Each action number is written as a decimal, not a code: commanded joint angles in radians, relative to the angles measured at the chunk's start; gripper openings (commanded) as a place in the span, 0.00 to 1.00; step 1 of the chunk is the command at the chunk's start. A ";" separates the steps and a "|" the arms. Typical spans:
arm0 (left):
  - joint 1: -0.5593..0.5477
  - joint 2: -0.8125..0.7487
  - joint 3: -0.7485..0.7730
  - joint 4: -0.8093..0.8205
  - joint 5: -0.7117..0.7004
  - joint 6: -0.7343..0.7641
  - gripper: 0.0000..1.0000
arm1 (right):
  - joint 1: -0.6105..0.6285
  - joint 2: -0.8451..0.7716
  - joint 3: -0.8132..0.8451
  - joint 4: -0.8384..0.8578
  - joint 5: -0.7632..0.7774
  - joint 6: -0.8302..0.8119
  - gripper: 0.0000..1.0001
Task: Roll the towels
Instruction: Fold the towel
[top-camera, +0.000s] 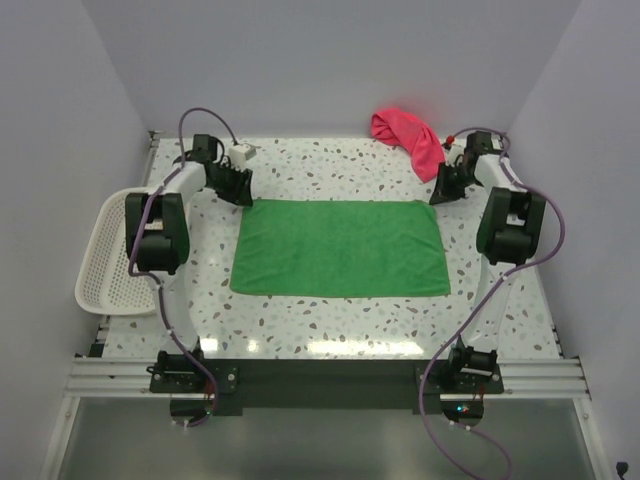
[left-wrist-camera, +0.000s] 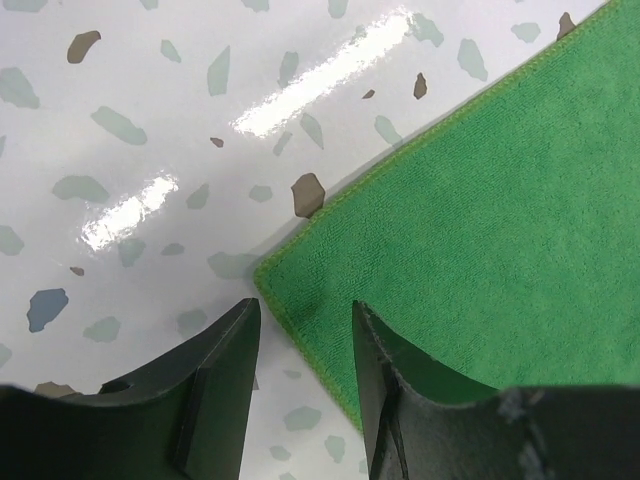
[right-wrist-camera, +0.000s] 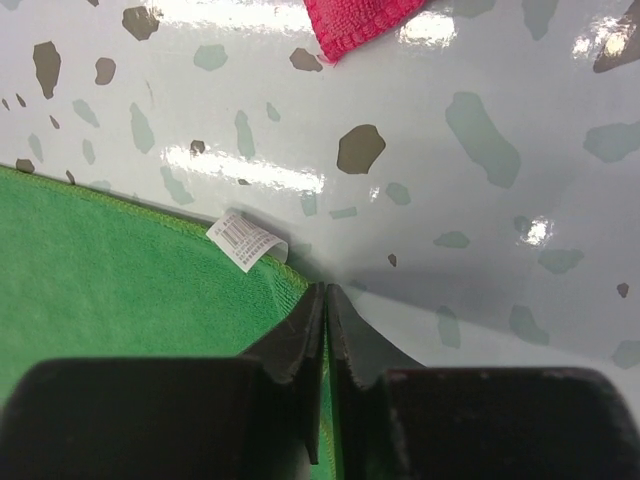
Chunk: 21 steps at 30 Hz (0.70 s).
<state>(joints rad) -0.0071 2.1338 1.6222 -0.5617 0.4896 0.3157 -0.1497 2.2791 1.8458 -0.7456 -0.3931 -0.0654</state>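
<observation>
A green towel (top-camera: 340, 247) lies spread flat in the middle of the speckled surface (top-camera: 330, 165), its long sides running from 9 o'clock to 3 o'clock in the overhead view. A pink towel (top-camera: 408, 138) sits bunched in a heap at about 1 o'clock, against the back wall and apart from the green one. A white mesh basket (top-camera: 105, 270) hangs off the surface's edge at 9 o'clock. The left tool (left-wrist-camera: 305, 312) is down at the green towel's far left corner, at about 10 o'clock from the towel's middle. It is roughly half open, its two fingers (left-wrist-camera: 225, 380) standing either side of that corner; one is over bare surface and the other over the cloth, and neither has closed on it. The right tool (right-wrist-camera: 326, 292) is down at the far right corner, at about 2 o'clock from the towel's middle. Its fingers are pressed almost together, tip to tip, and a thin strip of green shows between them, so it has the hem of the green towel pinched right at the corner. A small white label (right-wrist-camera: 245, 241) sticks out from the towel's far edge just beside those fingertips, at about 10 o'clock from them in the right wrist view, and the edge of the pink towel shows at 12 o'clock there.
</observation>
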 joint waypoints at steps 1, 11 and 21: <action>0.004 0.031 0.065 0.043 0.006 -0.032 0.47 | -0.002 0.000 0.055 -0.014 -0.033 0.006 0.05; 0.004 0.043 0.088 0.031 0.004 -0.026 0.48 | -0.002 -0.020 0.062 -0.034 -0.006 0.010 0.30; 0.004 0.046 0.084 0.034 -0.017 -0.033 0.49 | 0.021 0.042 0.063 -0.078 0.063 -0.037 0.29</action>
<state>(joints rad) -0.0071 2.1822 1.6718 -0.5545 0.4820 0.2974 -0.1444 2.2993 1.8797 -0.7799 -0.3710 -0.0742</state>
